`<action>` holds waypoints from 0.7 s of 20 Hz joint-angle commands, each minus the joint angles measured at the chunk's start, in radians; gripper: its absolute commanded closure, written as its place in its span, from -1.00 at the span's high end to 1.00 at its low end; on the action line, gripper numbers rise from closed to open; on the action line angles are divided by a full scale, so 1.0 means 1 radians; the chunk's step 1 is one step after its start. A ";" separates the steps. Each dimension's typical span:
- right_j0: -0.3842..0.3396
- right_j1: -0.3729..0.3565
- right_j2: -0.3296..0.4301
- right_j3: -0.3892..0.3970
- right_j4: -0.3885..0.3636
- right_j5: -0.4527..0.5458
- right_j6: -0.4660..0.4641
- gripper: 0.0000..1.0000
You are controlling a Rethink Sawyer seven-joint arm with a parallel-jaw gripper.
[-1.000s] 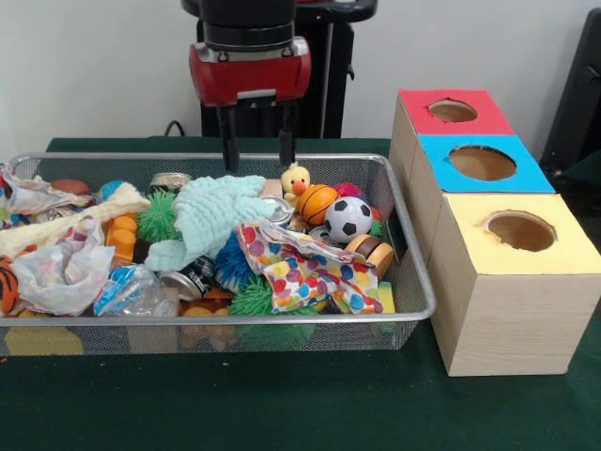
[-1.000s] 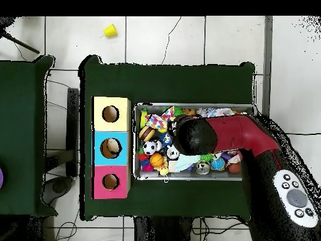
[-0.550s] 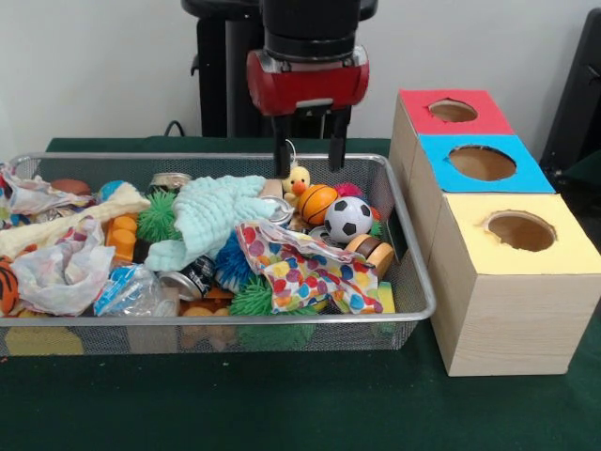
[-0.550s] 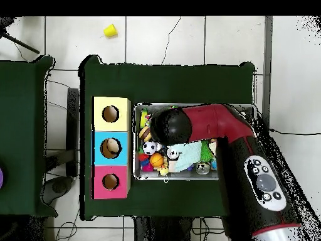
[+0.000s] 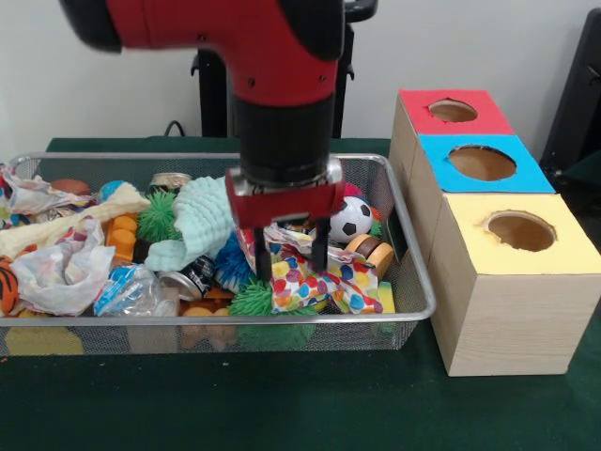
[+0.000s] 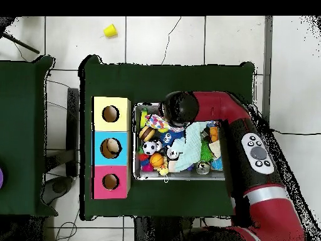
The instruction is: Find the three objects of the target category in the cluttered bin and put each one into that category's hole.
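My gripper is open and hangs low over the near right part of the wire bin. Its fingertips straddle a crumpled cloth with coloured dots and are down at its surface. Right behind the gripper lie a soccer ball and a toy burger. A mint cloth and spiky green balls lie to its left. In the overhead view the arm's wrist hides the gripper; the soccer ball and a basketball show beside it.
Three wooden boxes stand right of the bin, with a red hole, a blue hole and a yellow hole. Something tan sits inside the blue hole. A yellow cup lies on the floor.
The gripper has come from the bin's far side toward the near edge and dropped lower, now down at the dotted cloth. It stays open.
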 commanded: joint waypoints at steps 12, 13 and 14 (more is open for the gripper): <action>-0.031 0.224 -0.059 -0.216 -0.054 -0.009 -0.025 1.00; -0.030 0.222 -0.060 -0.213 -0.055 -0.011 -0.024 1.00; -0.030 0.219 -0.062 -0.210 -0.056 -0.012 -0.022 1.00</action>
